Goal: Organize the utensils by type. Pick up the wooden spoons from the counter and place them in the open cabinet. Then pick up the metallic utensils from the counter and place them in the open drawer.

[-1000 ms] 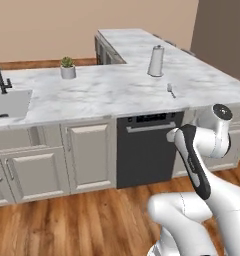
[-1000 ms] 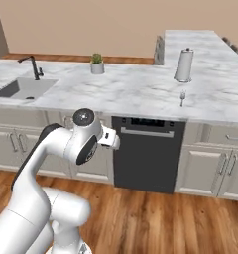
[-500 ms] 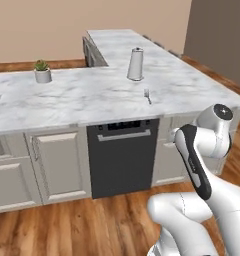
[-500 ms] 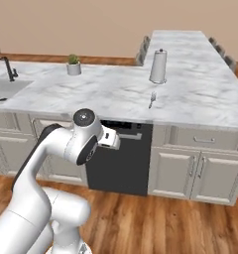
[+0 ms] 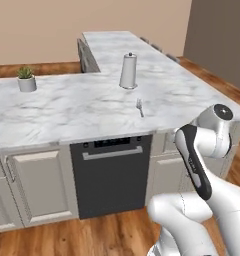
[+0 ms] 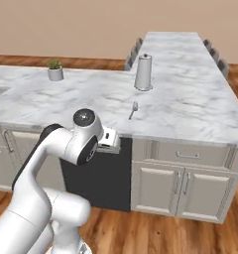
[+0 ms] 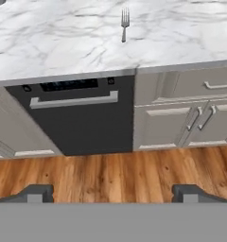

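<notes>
the hand (image 7: 113, 191) is open, its two dark fingertips (image 7: 36, 192) wide apart and holding nothing, low in front of the base units and facing the wooden floor (image 7: 110, 175) and the black dishwasher (image 7: 77, 118). a grey steel fork (image 5: 139, 107) lies flat on the white marble table (image 5: 67, 107), near its front edge and just above the dishwasher's right side, prongs pointing away from the robot. a tall paper towel roll stands upright further back, well apart from the fork. a small potted plant (image 5: 26, 79) sits far to the left.
</notes>
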{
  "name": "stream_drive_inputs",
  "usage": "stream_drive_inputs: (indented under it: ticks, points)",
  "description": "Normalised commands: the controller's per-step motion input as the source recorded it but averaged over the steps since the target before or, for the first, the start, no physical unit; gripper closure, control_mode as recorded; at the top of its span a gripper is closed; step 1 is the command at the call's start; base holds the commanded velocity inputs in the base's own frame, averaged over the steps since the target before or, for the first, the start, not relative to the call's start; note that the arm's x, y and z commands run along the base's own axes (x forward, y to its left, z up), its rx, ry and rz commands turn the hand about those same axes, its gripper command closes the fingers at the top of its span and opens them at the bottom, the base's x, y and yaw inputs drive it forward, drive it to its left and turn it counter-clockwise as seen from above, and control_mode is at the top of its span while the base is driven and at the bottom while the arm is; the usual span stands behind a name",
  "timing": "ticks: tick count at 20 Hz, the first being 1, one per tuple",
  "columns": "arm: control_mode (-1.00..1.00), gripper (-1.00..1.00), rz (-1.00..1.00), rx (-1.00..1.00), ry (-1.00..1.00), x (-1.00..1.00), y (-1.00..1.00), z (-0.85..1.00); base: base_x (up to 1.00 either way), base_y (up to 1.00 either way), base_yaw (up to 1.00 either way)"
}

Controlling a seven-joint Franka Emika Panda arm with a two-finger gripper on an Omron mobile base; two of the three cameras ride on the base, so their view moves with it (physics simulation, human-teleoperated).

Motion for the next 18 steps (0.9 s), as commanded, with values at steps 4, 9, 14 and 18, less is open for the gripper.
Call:
stream_drive_inputs:
  ticks: [4,9,14,18]
  points:
    - [1.0,-1.0,0.0,0.0,0.0,0.0,0.0,0.0,0.8,-0.33,0.07]
    - [1.0,-1.0,0.0,0.0,0.0,0.0,0.0,0.0,0.82,-0.28,0.05]
    - [1.0,-1.0,0.0,0.0,0.0,0.0,0.0,0.0,0.83,-0.27,0.02]
    - [1.0,-1.0,0.0,0.0,0.0,0.0,0.0,0.0,0.72,-0.31,0.0]
